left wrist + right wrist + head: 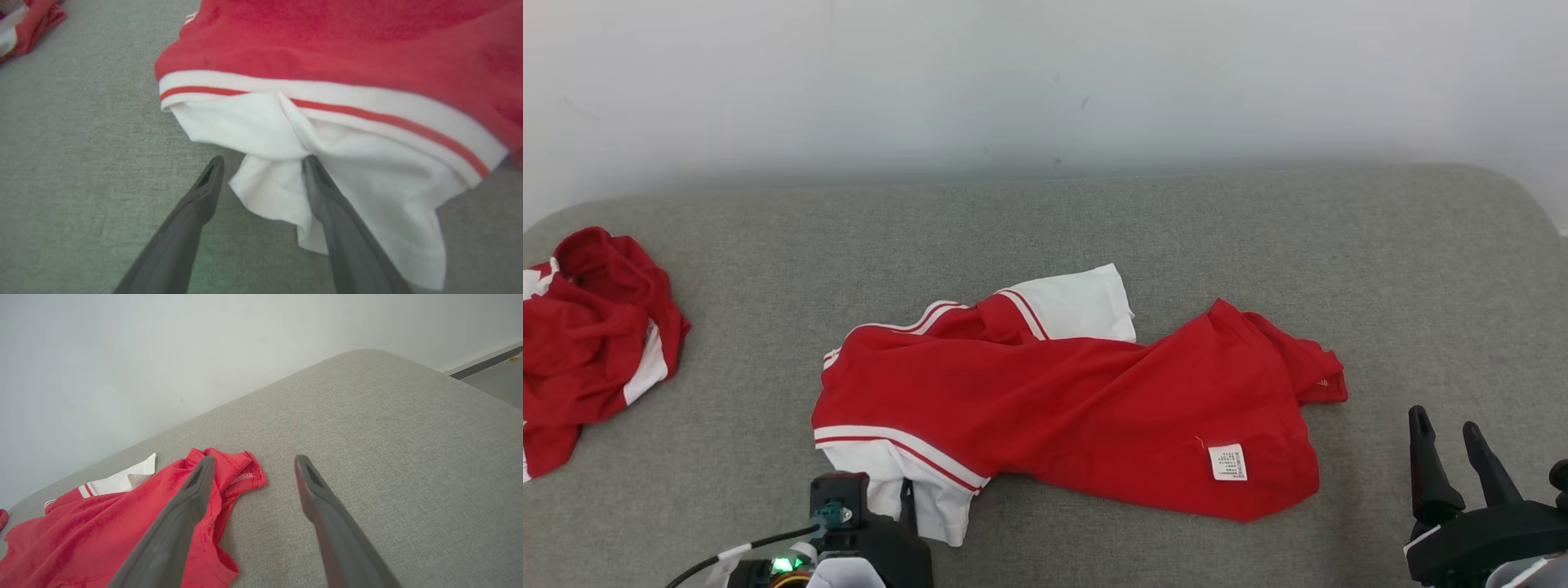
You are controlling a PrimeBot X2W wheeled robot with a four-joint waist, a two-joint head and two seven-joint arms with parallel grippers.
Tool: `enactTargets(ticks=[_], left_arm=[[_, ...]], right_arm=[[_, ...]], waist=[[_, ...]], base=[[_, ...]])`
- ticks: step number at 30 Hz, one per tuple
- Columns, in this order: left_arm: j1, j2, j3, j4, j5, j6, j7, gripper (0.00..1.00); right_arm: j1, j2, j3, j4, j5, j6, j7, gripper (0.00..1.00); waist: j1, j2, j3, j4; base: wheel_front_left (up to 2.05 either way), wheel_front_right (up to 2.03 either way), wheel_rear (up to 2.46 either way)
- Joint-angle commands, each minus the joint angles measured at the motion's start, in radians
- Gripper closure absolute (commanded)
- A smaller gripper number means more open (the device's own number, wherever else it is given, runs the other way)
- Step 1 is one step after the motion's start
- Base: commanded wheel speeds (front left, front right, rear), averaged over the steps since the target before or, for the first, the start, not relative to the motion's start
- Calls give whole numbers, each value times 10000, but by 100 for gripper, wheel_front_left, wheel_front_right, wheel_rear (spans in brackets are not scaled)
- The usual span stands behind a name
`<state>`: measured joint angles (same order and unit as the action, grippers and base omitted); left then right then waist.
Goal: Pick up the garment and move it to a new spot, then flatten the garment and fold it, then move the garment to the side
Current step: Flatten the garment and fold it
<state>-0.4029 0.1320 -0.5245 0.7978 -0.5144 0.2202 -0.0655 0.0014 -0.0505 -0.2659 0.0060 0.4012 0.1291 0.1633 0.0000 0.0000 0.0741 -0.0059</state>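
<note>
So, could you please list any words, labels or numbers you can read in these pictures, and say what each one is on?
No text here can be read.
White care label, sewn on the red garment near its hem: rows of fine print, too small to read.
No other writing, brand or number is legible.

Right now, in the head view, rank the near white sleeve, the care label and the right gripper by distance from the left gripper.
1. near white sleeve, at the left gripper, between its open fingers
2. care label, rightward on the red cloth
3. right gripper, far lower right
</note>
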Motion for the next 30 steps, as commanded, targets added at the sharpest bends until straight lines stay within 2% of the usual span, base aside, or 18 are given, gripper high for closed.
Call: enactTargets(ticks=[1,11,15,19,26,27,28,29,30], left_arm=[[6,46,122,198,-157,-7,-177,0],[684,68,695,89,-963,-519,-988,0],[689,187,741,10,-963,-438,-1107,0],[376,416,538,53,-658,-443,-1077,0],[-45,630,-5,200,-304,-850,-755,0],[-114,632,-38,228,-287,-858,-740,7],[-179,634,-43,240,-266,-834,-730,25],[-216,639,-57,256,-261,-831,-744,52],[-231,656,-70,277,-252,-831,-762,75]], right_arm=[[42,7,-54,-24,-90,26,6,0],[210,5,-126,-40,-42,26,89,0],[218,4,-36,-29,-27,26,98,0],[196,5,33,-77,-59,26,136,0],[107,7,8,-176,-90,26,157,0],[96,5,10,-185,-89,26,151,0],[87,5,28,-192,-82,27,147,0],[85,5,21,-190,-74,27,135,0],[83,5,15,-181,-68,27,123,0]], waist=[[0,0,-54,-10],[0,0,-389,302],[0,0,-413,326],[0,0,-354,253],[0,0,-126,15],[0,0,-98,-11],[0,0,-71,-37],[0,0,-53,-48],[0,0,-36,-57]], base=[[0,0,0],[0,0,0],[0,0,0],[0,0,0],[0,0,0],[0,0,0],[0,0,0],[0,0,0],[0,0,0]])
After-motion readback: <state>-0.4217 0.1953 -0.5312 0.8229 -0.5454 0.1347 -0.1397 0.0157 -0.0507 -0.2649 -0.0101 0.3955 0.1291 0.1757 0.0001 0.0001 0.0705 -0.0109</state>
